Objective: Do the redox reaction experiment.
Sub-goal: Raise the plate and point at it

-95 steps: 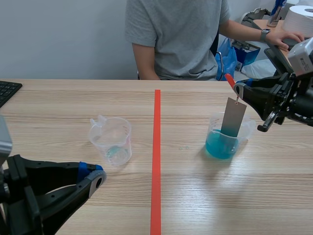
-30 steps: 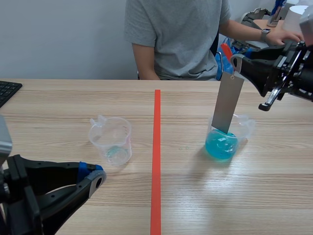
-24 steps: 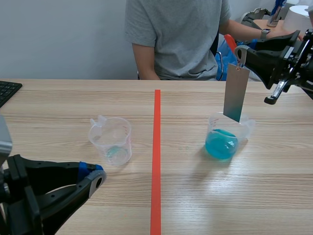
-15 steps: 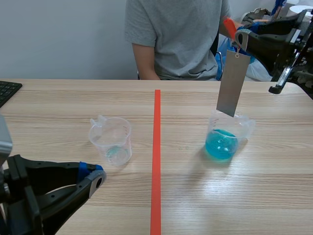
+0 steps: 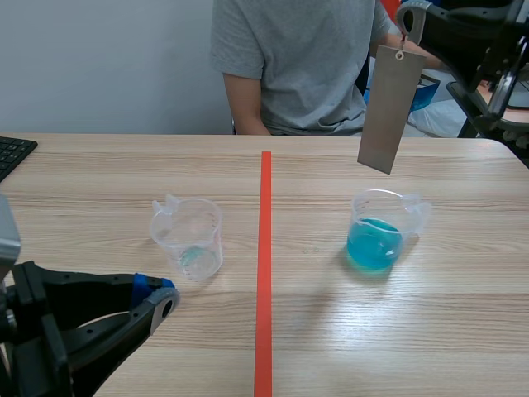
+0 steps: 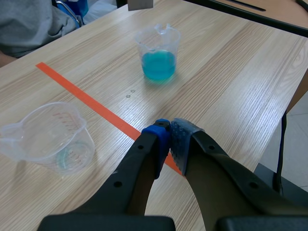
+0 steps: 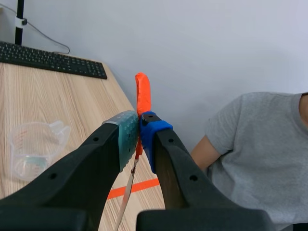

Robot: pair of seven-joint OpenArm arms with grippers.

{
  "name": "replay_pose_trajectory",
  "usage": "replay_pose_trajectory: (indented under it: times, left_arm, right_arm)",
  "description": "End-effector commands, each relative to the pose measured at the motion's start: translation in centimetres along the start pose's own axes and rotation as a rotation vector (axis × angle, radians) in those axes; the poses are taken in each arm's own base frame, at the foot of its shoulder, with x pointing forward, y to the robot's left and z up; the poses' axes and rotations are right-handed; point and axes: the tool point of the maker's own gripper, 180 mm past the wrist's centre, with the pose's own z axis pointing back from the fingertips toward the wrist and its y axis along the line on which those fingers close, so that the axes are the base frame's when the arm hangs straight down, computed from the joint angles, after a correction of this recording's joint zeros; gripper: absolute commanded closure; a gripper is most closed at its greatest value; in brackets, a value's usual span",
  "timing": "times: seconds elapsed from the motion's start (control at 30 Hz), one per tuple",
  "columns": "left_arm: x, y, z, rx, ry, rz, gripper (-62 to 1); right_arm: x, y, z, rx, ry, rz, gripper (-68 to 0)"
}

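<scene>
Right tool (image 5: pixel 405 18) aloft — metal plate (image 5: pixel 387 107) beneath

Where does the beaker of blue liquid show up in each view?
Scene view: blue-liquid beaker right of the tape line, below the metal plate.
Left wrist view: beaker ahead of the left gripper, beyond the tape line.
Right wrist view: not in it.
Shared landmark: the tape line, in all three.
</scene>
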Motion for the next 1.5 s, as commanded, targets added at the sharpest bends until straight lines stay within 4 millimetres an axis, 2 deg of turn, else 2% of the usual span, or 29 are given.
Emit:
replay_pose_trajectory:
  times: [0.0, 0.43, 0.57, 0.77, 0.87, 1.0, 1.17, 1.3, 1.47]
  left_arm:
    - [0.7, 0.0, 0.0, 0.004, -0.026, 0.001, -3.8]
    - [0.7, 0.1, -0.1, 0.004, -0.026, 0.000, -3.8]
    - [0.1, 0.6, -0.2, 0.009, -0.019, -0.001, -3.8]
    - [-2.3, 3.1, -0.9, 0.031, 0.013, -0.006, -3.8]
    - [-2.8, 4.7, -1.3, 0.046, 0.018, -0.029, -3.8]
    - [-2.5, 7.3, -2.1, 0.073, 0.002, -0.073, -3.8]
    - [-1.1, 10.4, -3.5, 0.107, -0.055, -0.113, -3.8]
    - [-0.4, 11.8, -5.0, 0.101, -0.082, -0.128, -3.8]
    - [-0.1, 12.4, -7.7, 0.067, -0.100, -0.130, -3.8]
  right_arm:
    - [1.8, -1.2, 0.2, -0.010, -0.033, 0.029, -1.1]
    - [2.1, -1.5, 0.3, -0.016, -0.034, 0.029, -1.1]
    - [2.2, -1.5, 0.3, -0.019, -0.041, 0.024, -1.1]
    - [2.2, -1.6, 0.3, -0.021, -0.044, 0.021, -1.1]
    - [2.3, -1.6, 0.3, -0.022, -0.046, 0.019, -1.1]
    - [2.3, -1.6, 0.3, -0.023, -0.049, 0.017, -1.1]
    - [2.4, -1.7, 0.3, -0.026, -0.055, 0.012, -1.1]
    - [2.5, -1.7, 0.3, -0.029, -0.059, 0.009, -1.1]
    - [2.5, -1.7, 0.3, -0.029, -0.060, 0.008, -1.1]
